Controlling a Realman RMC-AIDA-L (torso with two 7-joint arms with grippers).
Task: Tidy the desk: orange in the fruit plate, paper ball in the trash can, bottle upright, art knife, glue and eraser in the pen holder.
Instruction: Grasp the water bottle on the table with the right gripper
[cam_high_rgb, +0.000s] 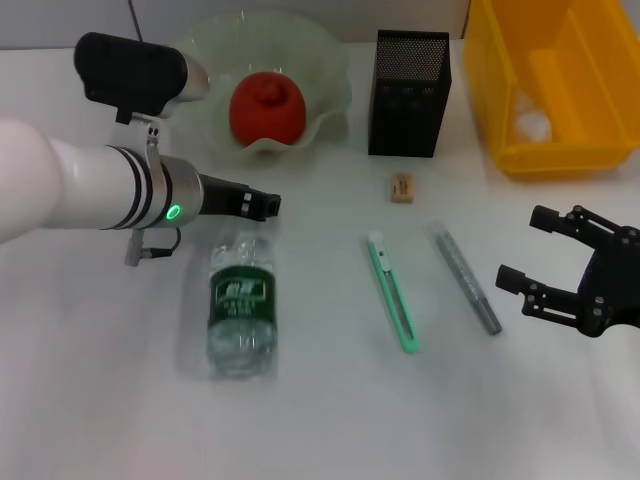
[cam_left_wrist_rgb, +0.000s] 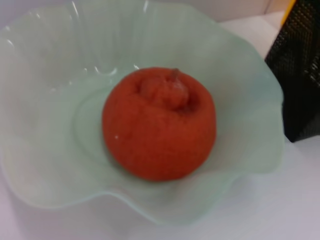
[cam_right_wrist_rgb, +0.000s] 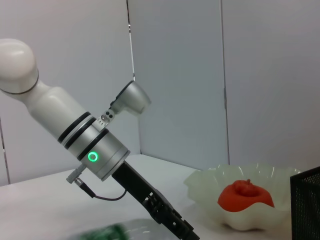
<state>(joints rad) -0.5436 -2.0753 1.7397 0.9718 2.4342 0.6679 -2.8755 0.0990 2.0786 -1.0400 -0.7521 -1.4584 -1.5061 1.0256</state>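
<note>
The orange (cam_high_rgb: 266, 108) lies in the pale green fruit plate (cam_high_rgb: 330, 85); the left wrist view shows the orange (cam_left_wrist_rgb: 159, 122) close up in the plate (cam_left_wrist_rgb: 245, 105). My left gripper (cam_high_rgb: 265, 204) is down at the table in front of the plate, by the cap end of the bottle (cam_high_rgb: 240, 305), which lies on its side. It also shows in the right wrist view (cam_right_wrist_rgb: 186, 231). The green art knife (cam_high_rgb: 392, 292), grey glue stick (cam_high_rgb: 466, 277) and eraser (cam_high_rgb: 402, 188) lie on the table. My right gripper (cam_high_rgb: 522, 247) is open and empty, right of the glue. The paper ball (cam_high_rgb: 532, 124) lies in the yellow trash can (cam_high_rgb: 560, 150).
The black mesh pen holder (cam_high_rgb: 411, 92) stands between the plate and the trash can, behind the eraser. It also shows in the left wrist view (cam_left_wrist_rgb: 302, 75) and the right wrist view (cam_right_wrist_rgb: 306, 205). The table is white.
</note>
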